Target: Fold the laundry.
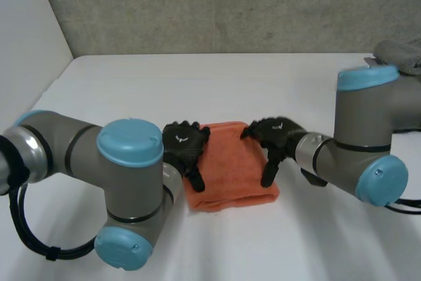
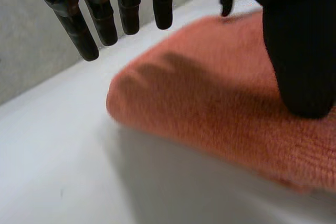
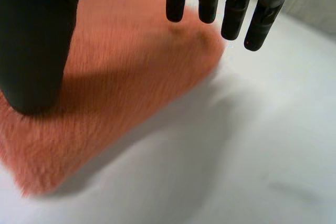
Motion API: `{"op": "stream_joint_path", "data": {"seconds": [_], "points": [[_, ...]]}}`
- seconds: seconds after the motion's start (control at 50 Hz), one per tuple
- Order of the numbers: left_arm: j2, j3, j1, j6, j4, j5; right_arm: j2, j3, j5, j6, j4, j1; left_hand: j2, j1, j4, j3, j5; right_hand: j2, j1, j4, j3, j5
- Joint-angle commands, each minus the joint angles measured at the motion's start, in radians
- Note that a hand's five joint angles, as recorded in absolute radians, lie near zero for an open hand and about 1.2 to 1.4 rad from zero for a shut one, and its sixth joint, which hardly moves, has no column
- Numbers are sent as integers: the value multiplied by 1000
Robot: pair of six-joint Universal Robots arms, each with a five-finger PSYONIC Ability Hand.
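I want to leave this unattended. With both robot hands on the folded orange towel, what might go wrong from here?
1. The left robot hand and right robot hand rest open on opposite edges of the towel; sliding off without lifting may undo the fold.
2. They sit close together, so an inward move risks a collision.
3. The right arm could brush the grey cloth just behind it.

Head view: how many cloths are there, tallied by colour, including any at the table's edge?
orange cloth, folded, under both hands: 1
grey cloth, at the far right edge: 1
Total: 2
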Motion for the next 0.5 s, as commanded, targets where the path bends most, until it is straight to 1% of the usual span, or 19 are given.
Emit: {"op": "stream_joint_path", "data": {"seconds": [0.02, 0.04, 0.06, 0.08, 0.12, 0.14, 0.16, 0.2, 0.22, 0.28, 0.3, 0.36, 0.38, 0.46, 0.5], "points": [[172, 17, 7, 15, 4, 152, -165, 107, 26, 11, -125, 5, 65, 68, 62, 72, 60, -41, -7, -57, -36, -61], [192, 21, 12, 12, 3, 174, -181, 133, 27, 11, -151, 7, 68, 71, 65, 75, 63, -41, -7, -57, -36, -61], [233, 24, 32, 13, 0, 218, -201, 158, 27, 11, -177, 8, 74, 77, 71, 81, 69, -41, -7, -57, -36, -61], [252, 25, 46, 15, -3, 243, -252, 213, 27, 6, -226, 11, 74, 77, 71, 81, 69, -41, -7, -57, -36, -61], [290, 25, 70, 12, -16, 298, -298, 273, 32, -3, -269, 16, 89, 92, 85, 95, 84, -41, -7, -57, -36, -61], [323, 21, 80, 13, -41, 365, -336, 335, 30, -6, -306, 24, 112, 115, 109, 119, 107, -41, -7, -57, -36, -61], [337, 19, 86, 15, -58, 402, -349, 366, 29, -9, -324, 30, 112, 115, 109, 119, 107, -41, -7, -57, -36, -61], [360, 25, 95, 18, -100, 476, -355, 422, 29, -12, -363, 45, 115, 118, 112, 122, 110, -41, -7, -57, -36, -61], [375, 28, 106, 15, -140, 542, -355, 471, 29, -15, -402, 66, 118, 121, 115, 125, 113, -41, -7, -57, -36, -61], [386, 24, 130, 15, -183, 632, -347, 529, 30, -29, -473, 106, 115, 118, 112, 122, 110, -41, -7, -57, -36, -61], [390, 18, 147, 18, -201, 677, -340, 558, 33, -39, -520, 132, 115, 118, 112, 122, 110, -41, -7, -57, -36, -61], [401, 13, 155, 17, -210, 717, -308, 591, 41, -58, -579, 156, 115, 118, 112, 122, 110, -41, -7, -57, -36, -61], [410, 11, 155, 15, -212, 729, -277, 603, 53, -73, -605, 162, 112, 115, 109, 119, 107, -41, -7, -57, -36, -61], [433, 16, 158, 10, -210, 725, -216, 608, 85, -108, -640, 169, 112, 115, 109, 119, 107, -41, -7, -57, -36, -61], [444, 14, 159, 12, -210, 723, -199, 603, 89, -119, -647, 173, 112, 115, 109, 119, 107, -41, -7, -57, -36, -61]]}}
